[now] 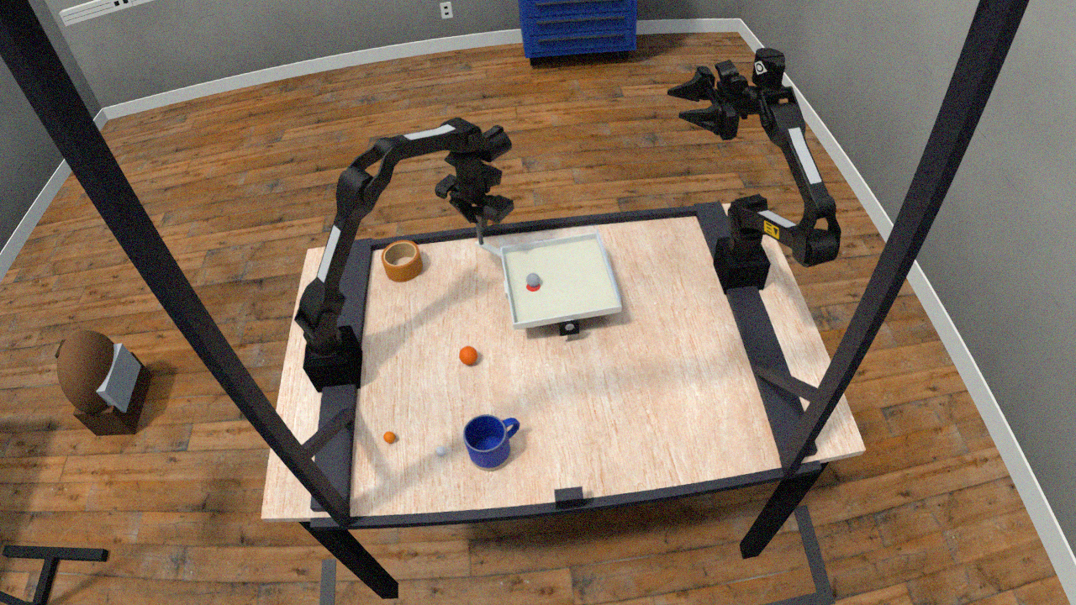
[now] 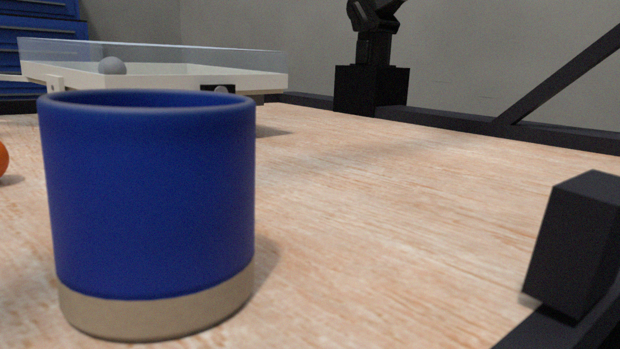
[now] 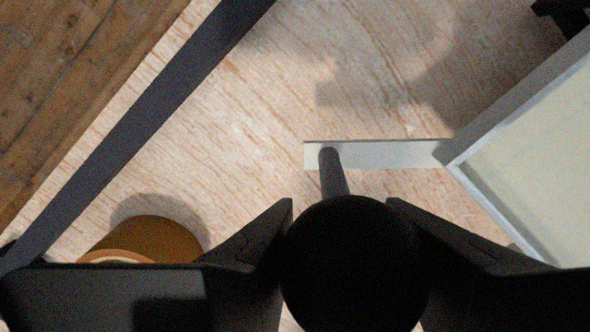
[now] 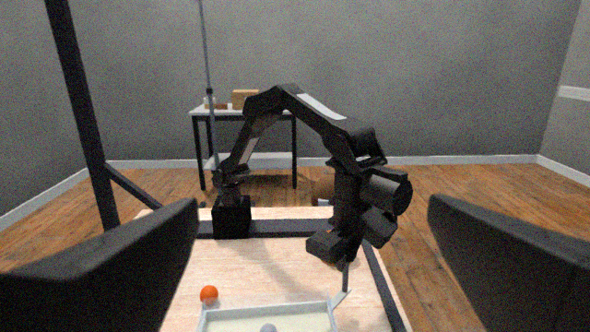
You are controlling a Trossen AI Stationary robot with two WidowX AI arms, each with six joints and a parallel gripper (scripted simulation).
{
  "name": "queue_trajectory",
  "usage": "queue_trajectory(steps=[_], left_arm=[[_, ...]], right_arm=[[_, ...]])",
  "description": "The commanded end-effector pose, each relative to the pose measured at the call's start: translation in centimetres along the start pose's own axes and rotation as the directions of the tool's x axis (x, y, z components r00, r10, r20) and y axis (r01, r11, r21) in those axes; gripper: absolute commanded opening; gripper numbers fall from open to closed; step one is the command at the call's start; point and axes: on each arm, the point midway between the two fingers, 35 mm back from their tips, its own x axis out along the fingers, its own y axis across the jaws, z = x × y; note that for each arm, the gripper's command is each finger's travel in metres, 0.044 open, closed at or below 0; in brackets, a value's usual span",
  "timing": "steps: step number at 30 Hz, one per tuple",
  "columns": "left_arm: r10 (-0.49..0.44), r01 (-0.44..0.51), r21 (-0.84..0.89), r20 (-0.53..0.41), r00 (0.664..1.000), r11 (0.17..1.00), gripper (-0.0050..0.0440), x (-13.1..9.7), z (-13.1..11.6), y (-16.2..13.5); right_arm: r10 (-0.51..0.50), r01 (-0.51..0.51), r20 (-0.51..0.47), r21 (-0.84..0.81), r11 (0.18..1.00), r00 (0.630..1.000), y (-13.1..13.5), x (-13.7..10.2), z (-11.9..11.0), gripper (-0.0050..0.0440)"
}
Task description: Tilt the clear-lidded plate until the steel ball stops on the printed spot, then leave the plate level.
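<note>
The clear-lidded plate (image 1: 575,278) (image 2: 173,81) (image 3: 562,184) (image 4: 300,321) stands raised on its mount at the table's back and looks near level; a slight tilt cannot be ruled out. The steel ball (image 1: 532,279) (image 2: 111,66) (image 4: 268,327) is at the red printed spot (image 1: 533,287), whose near edge shows below it. My left gripper (image 1: 478,213) (image 3: 338,208) (image 4: 345,266) is shut on the black knob (image 3: 355,263) above the grey post (image 3: 334,171) on the plate's side arm (image 3: 387,154). My right gripper (image 1: 675,103) (image 4: 313,207) is open and empty, high behind the table's right side.
An orange-brown ring (image 1: 402,272) (image 3: 152,235) stands left of the plate. An orange ball (image 1: 467,355) (image 4: 208,293), a small orange ball (image 1: 388,437), a pale ball (image 1: 440,451) and a blue mug (image 1: 487,444) (image 2: 147,195) are nearer the front. Dark frame posts (image 1: 918,195) rise at the sides.
</note>
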Motion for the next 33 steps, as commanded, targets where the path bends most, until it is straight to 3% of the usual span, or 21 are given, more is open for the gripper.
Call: queue_trajectory(steps=[1,11,33], left_arm=[[-0.008,0.008,-0.006,0.039,0.999,1.000,-0.0050,-0.9,1.0,0.3],[-0.008,0.008,-0.004,0.074,0.997,1.000,-0.0050,-2.6,1.0,0.0],[-0.011,0.011,-0.002,0.051,0.999,1.000,-0.0050,-1.7,0.9,0.0]], right_arm=[[-0.002,0.002,0.000,-0.003,1.000,1.000,-0.2,0.0,0.1,0.0400],[-0.002,0.002,0.000,-0.003,1.000,1.000,-0.2,0.0,0.1,0.0400],[-0.002,0.002,0.000,-0.003,1.000,1.000,-0.2,0.0,0.1,0.0400]])
